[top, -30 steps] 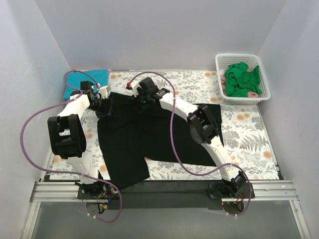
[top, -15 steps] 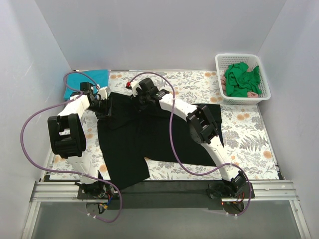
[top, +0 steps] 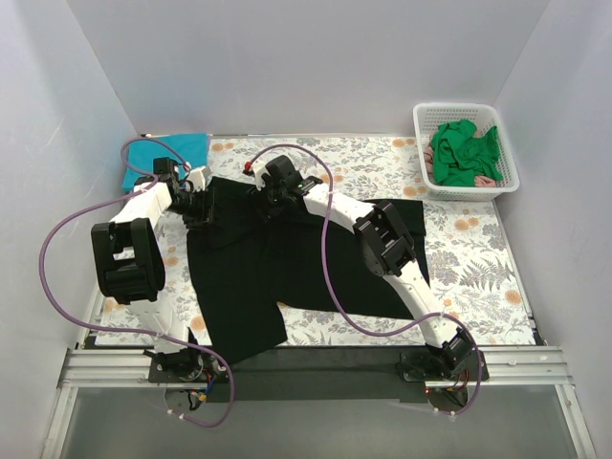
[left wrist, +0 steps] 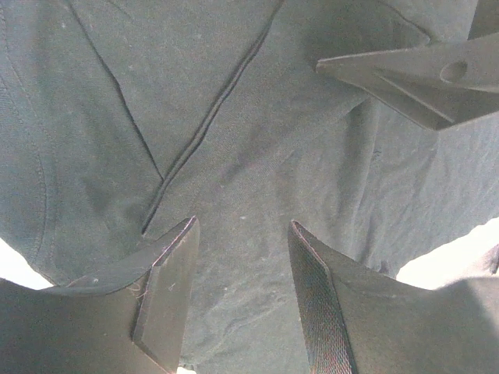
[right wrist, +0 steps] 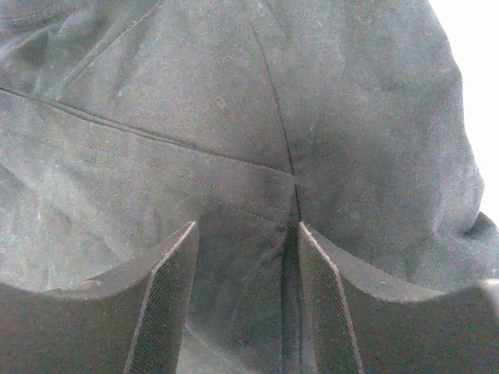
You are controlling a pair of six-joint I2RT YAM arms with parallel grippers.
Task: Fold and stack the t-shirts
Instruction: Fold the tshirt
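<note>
A black shirt [top: 258, 268] lies spread on the worktop [top: 478, 258], one end near the arm bases. Both arms reach down at its far edge. The left jaws stand spread over flat cloth at the far left corner. The right jaws stand spread astride a seam at mid-edge. Neither pinches cloth. Beyond, a teal shirt [top: 186, 145] lies far left. Green shirts [top: 464, 153] fill a basket [top: 426, 120] far right.

The right gripper [top: 275, 194] edged slightly lower over the black t-shirt [top: 253, 273] at its far edge — its arm's elbow [top: 382, 239] swung left with it — and the purple cable [top: 323, 244] above it sagged lower.
</note>
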